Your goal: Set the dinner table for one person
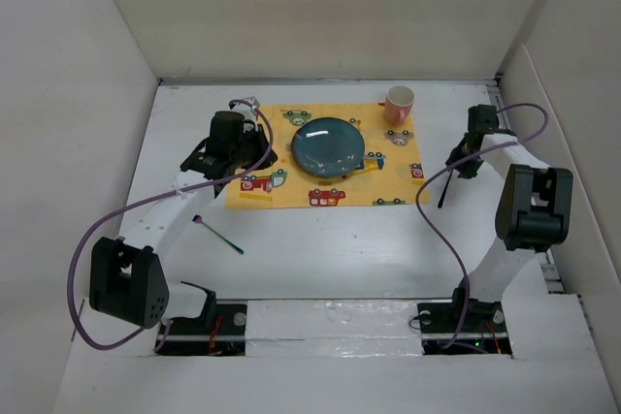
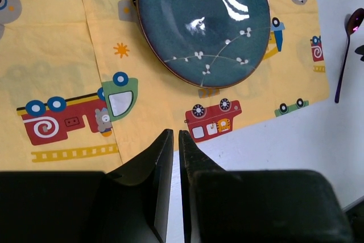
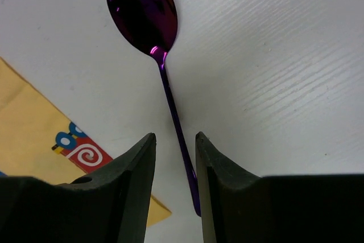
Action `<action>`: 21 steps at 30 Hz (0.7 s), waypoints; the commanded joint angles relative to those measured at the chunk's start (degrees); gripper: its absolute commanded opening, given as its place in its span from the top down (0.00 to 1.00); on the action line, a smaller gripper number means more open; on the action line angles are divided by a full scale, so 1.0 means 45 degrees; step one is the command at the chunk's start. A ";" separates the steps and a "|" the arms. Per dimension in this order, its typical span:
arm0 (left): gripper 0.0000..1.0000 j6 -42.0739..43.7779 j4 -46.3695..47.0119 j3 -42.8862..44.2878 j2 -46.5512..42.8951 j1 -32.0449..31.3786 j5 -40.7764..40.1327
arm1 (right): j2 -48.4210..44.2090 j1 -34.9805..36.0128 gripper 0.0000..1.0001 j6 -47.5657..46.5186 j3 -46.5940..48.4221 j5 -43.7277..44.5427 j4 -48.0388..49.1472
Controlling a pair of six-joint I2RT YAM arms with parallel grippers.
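The white dinner table [image 1: 369,239] carries a yellow car-print mat [image 1: 291,191]. A dark blue plate [image 1: 328,147] sits on the mat, with a pink cup [image 1: 399,104] at its far right corner. A purple spoon [image 1: 445,189] lies on the table just right of the mat. My right gripper [image 1: 456,166] is low over it. In the right wrist view the gripper [image 3: 175,136] is open, with the spoon handle [image 3: 173,112] between the fingers and lying flat. My left gripper [image 1: 257,157] hovers over the mat's left part. It is shut and empty [image 2: 175,133], with the plate [image 2: 202,24] ahead of it.
A thin dark utensil [image 1: 218,235] lies on the table left of centre, in front of the mat. White panel walls [image 1: 87,94] stand on three sides. The spoon also shows at the right edge of the left wrist view [image 2: 344,55].
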 commanded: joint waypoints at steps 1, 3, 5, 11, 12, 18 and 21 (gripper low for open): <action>0.93 0.0017 0.0518 0.0193 -0.0138 -0.0030 0.0354 | 0.0675 0.0028 0.63 -0.0378 0.0877 0.0407 -0.0451; 0.93 -0.0003 0.0557 0.0154 -0.0157 -0.0030 0.0373 | 0.1340 0.0028 0.65 -0.0417 0.1289 0.0564 -0.0745; 0.93 -0.0022 0.0597 0.0115 -0.0216 -0.0030 0.0315 | 0.1595 0.0028 0.67 -0.0437 0.1367 0.0623 -0.0805; 0.93 -0.0159 0.0831 -0.0198 -0.0314 -0.0030 0.0451 | 0.2221 0.0028 0.66 -0.0593 0.1875 0.0525 -0.1271; 0.93 -0.0178 0.0870 -0.0256 -0.0314 -0.0030 0.0451 | 0.2511 0.0028 0.67 -0.0632 0.2282 0.0525 -0.1486; 0.94 -0.0256 0.1084 -0.0296 -0.0333 -0.0030 0.0315 | 0.3256 0.0028 0.86 -0.0983 0.3165 0.0759 -0.2913; 0.94 -0.0334 0.1202 -0.0315 -0.0314 -0.0030 0.0295 | 0.3179 0.0028 1.00 -0.1023 0.3087 0.1032 -0.3031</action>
